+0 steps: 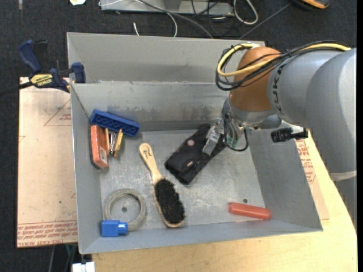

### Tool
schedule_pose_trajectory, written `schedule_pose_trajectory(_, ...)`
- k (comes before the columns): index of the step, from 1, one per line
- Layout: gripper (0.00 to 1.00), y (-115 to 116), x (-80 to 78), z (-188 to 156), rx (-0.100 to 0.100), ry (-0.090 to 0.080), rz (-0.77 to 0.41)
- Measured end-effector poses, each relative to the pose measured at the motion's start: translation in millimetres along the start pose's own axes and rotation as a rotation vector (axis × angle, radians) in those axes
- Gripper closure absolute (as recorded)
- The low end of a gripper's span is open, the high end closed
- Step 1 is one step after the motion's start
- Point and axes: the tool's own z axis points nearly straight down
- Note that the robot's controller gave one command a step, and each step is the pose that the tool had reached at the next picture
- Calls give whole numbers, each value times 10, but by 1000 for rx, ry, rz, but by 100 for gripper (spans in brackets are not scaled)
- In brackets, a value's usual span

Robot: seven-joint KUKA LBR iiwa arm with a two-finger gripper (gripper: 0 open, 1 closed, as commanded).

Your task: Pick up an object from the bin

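Note:
My gripper (215, 139) hangs low in the bin's back middle, its fingertips right at the upper right end of a black flat pouch-like case (188, 156) that lies slanted on the floor. Whether the tips touch the case or close on it is hidden. A wooden hairbrush (163, 190) with black bristles lies just left of the case, handle pointing to the back. A red-orange marker-like stick (249, 211) rests near the front right.
At the left wall lie a blue toothed bar (114, 123), an orange tool (99, 147) and small pens. A clear tape roll (124, 207) with a blue block (113, 228) sits at the front left. The arm fills the right side.

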Motion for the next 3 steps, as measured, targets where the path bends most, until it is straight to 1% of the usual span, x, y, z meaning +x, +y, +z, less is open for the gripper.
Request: schedule_pose_trajectory(3,100,0,0,0,0,0,0)
